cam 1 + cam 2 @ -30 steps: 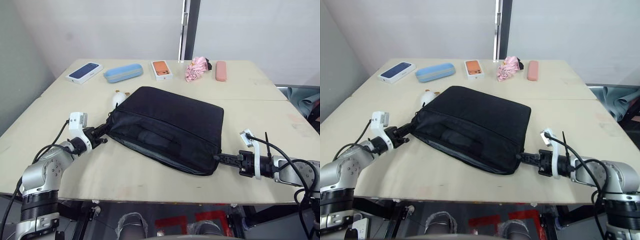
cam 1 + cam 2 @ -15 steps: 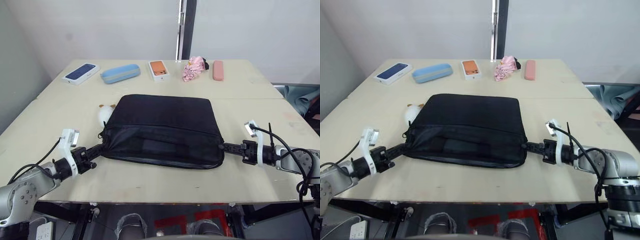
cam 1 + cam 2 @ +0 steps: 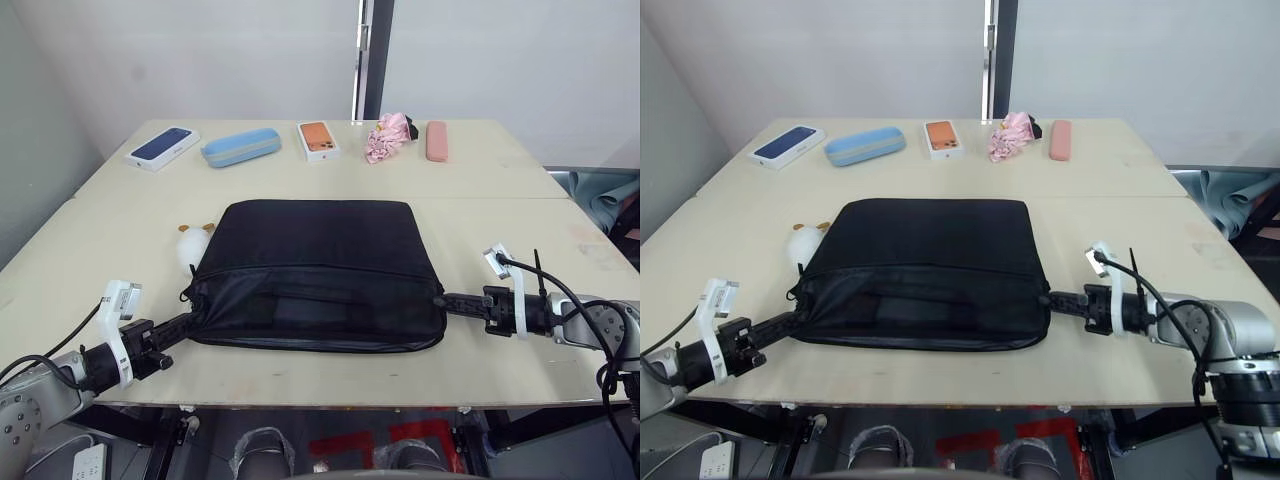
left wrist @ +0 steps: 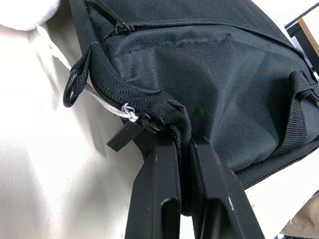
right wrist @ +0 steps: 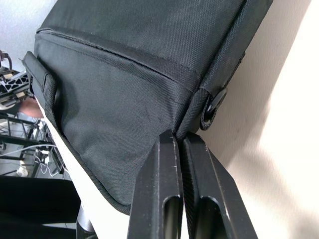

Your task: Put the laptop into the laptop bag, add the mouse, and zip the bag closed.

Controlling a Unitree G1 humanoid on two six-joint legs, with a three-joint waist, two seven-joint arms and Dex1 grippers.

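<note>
Both grippers pinch the laptop bag [image 3: 315,275] by its near corners, left gripper [image 3: 185,322] and right gripper [image 3: 443,299] each clamped on fabric, so it lies mid-table, long axis left-right, handle edge nearest; judging by this, positioning is underway, and next comes releasing and reaching the zip pull.

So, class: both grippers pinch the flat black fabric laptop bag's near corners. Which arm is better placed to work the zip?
Probably the left. The left gripper grips the flat black fabric laptop bag right beside the zip pull; the right gripper holds the opposite corner.
</note>
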